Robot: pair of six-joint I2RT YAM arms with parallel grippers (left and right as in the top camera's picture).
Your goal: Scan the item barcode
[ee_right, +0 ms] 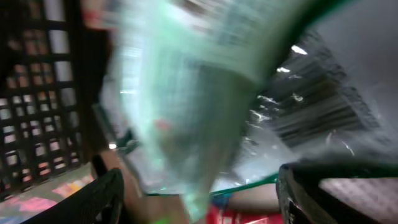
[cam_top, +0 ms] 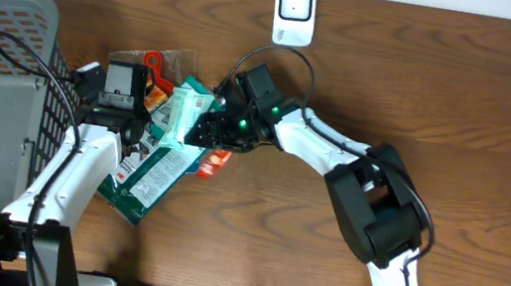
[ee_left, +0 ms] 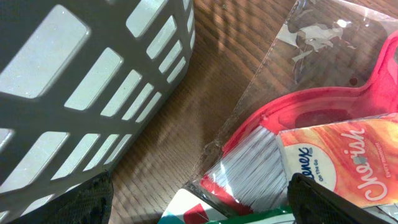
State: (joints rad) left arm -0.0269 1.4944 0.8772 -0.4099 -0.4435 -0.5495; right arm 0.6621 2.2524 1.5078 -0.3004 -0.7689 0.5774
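Packet (cam_top: 180, 112) lay on the heap (cam_top: 145, 183), well apart from the scanner (cam_top: 294, 13). Right gripper (ee_right: 205, 196) straddled it, grip unclear; left gripper (ee_left: 205, 202) hung released. Pinching one edge, barcode left uncovered, seemed wisest.

The left arm (cam_top: 71, 172) and right arm (cam_top: 319, 152) have glossy white link shells and bulky matte black joint housings (cam_top: 380, 221). Thin black cables (cam_top: 18, 48) trail from the left arm. Another black cable (cam_top: 279, 50) runs by the right arm's wrist, beside small green lights (cam_top: 231, 111). The left end effector (ee_left: 205, 208) and right end effector (ee_right: 199, 199) have black, rounded, finely textured fingers (ee_left: 81, 199).
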